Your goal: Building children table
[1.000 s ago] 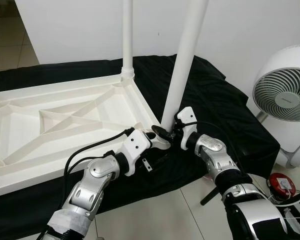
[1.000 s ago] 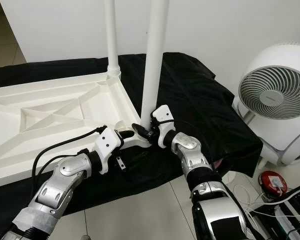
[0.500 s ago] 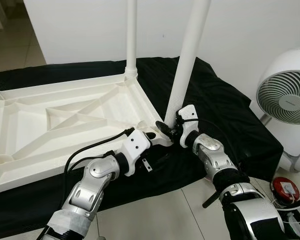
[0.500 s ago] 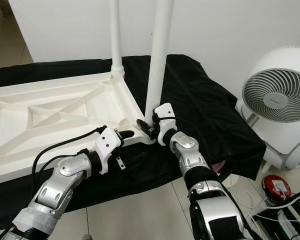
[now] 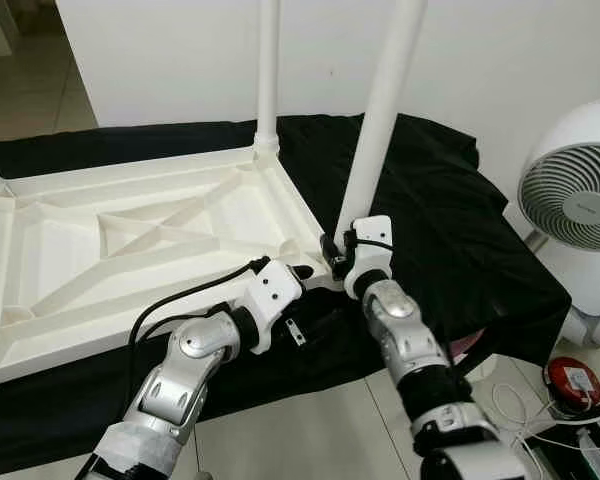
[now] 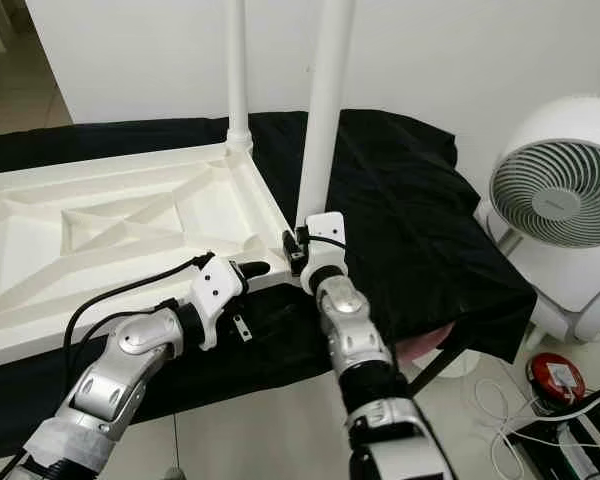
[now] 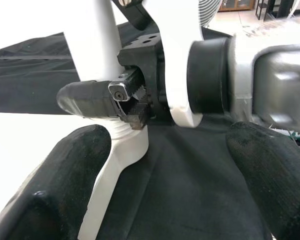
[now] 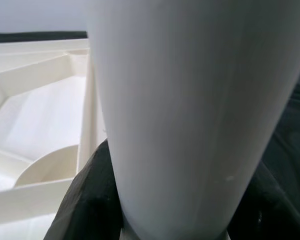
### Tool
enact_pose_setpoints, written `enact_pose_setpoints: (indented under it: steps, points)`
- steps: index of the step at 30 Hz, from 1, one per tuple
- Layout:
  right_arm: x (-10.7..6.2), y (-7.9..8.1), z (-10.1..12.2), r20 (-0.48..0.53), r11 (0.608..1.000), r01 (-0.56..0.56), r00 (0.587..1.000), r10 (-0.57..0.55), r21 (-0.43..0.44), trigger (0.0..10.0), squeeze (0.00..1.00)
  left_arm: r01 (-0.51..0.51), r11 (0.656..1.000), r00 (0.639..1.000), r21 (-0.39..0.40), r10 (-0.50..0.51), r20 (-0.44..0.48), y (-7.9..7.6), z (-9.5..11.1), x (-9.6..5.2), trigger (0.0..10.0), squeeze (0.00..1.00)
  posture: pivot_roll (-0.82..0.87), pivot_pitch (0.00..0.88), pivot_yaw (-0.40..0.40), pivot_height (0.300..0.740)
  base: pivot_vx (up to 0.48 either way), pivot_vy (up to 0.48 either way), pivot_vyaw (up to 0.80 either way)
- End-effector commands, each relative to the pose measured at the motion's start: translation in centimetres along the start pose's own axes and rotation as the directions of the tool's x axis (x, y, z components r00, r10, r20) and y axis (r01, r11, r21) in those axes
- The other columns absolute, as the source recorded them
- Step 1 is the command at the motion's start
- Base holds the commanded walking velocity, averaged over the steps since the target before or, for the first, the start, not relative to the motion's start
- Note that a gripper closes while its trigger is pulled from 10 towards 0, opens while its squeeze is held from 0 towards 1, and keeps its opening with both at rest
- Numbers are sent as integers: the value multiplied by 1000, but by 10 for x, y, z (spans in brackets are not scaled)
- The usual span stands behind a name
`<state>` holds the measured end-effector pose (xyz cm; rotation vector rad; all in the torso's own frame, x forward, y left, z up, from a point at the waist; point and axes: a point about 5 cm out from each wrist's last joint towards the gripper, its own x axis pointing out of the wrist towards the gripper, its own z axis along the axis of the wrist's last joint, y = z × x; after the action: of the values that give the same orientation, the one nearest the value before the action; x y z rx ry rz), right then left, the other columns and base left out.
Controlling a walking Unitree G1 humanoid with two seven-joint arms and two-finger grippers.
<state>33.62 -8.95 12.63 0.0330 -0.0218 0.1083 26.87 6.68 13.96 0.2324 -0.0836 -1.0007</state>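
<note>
The tabletop [image 5: 130,230] is smooth white plastic with a soft sheen, ribbed on its upturned side. Both legs, the near one [image 5: 380,110] and the far one [image 5: 268,70], are the same smooth white plastic. Under them lies matt black cloth [image 5: 430,220], creased. The arms [image 5: 195,350] are brushed silver metal; the fingers [image 7: 65,195] matt black rubber. The floor [image 5: 310,440] is glossy pale tile.

Through the left wrist camera I see my left gripper's [image 7: 167,200] two black fingers [image 7: 65,175] spread wide apart with nothing between them, hovering over black cloth [image 7: 180,180]. Just beyond them stands the base of a white table leg [image 7: 97,55], seated in a white corner socket [image 7: 117,150]. My right gripper [image 7: 115,97] is clamped on that leg base, one black fingertip wrapping its front, its white and silver wrist [image 7: 250,75] close behind.
</note>
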Motion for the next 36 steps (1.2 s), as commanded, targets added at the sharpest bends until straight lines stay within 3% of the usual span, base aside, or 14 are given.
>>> enact_pose_setpoints:
  steps: [1,6,7,16,21,24,25,27,29,31,36]
  points:
    - [-6,-15,-12,-56,994,113,992,-113,-13,10000,0,-29,1000,999,-3,29,-17,-2,-3,2,10000,0,-3,0,-61,740,0,0,0]
    - [-7,-11,-11,-60,997,73,996,-73,5,10000,0,-30,1000,999,-3,30,-16,-2,-3,2,10000,0,-2,0,-62,740,0,0,0]
    - [-5,-9,-8,-61,1000,2,998,0,23,10000,1000,-30,1000,999,-2,30,-16,-2,-3,2,10000,0,-5,0,-64,740,0,0,0]
    - [-1,-17,0,-33,986,-162,986,163,31,10000,1000,-35,999,999,2,35,-10,0,-1,4,10000,0,-3,0,-67,740,0,0,0]
    - [0,-29,6,-20,938,-341,940,340,-67,10000,1000,-39,999,999,3,39,-7,1,0,4,10000,0,-3,0,-65,740,0,0,0]
    - [1,-34,6,-38,920,-377,926,375,-104,10000,1000,-40,999,999,4,40,-8,1,0,3,10000,0,-3,0,-65,740,0,0,0]
    - [1,-36,6,-54,878,-457,889,454,-142,10000,0,-44,999,999,5,44,-8,2,1,3,10000,0,0,0,-64,740,0,0,0]
    - [1,-40,6,-80,810,-556,831,551,-185,10000,0,-51,999,999,8,51,-8,4,1,2,10000,0,4,0,-66,740,0,0,0]
    - [2,-41,6,-96,768,-604,795,599,-213,10000,0,-56,998,998,9,56,-8,5,1,2,10000,0,8,0,-65,740,0,0,0]
    - [2,-41,6,-96,768,-604,795,599,-213,10000,0,-56,998,998,9,56,-8,5,1,2,10000,0,8,0,-65,740,0,0,0]
    - [8,-32,5,-141,677,-705,707,693,-211,10000,0,-60,998,998,9,60,-8,6,2,1,10000,0,14,0,-62,740,0,0,0]
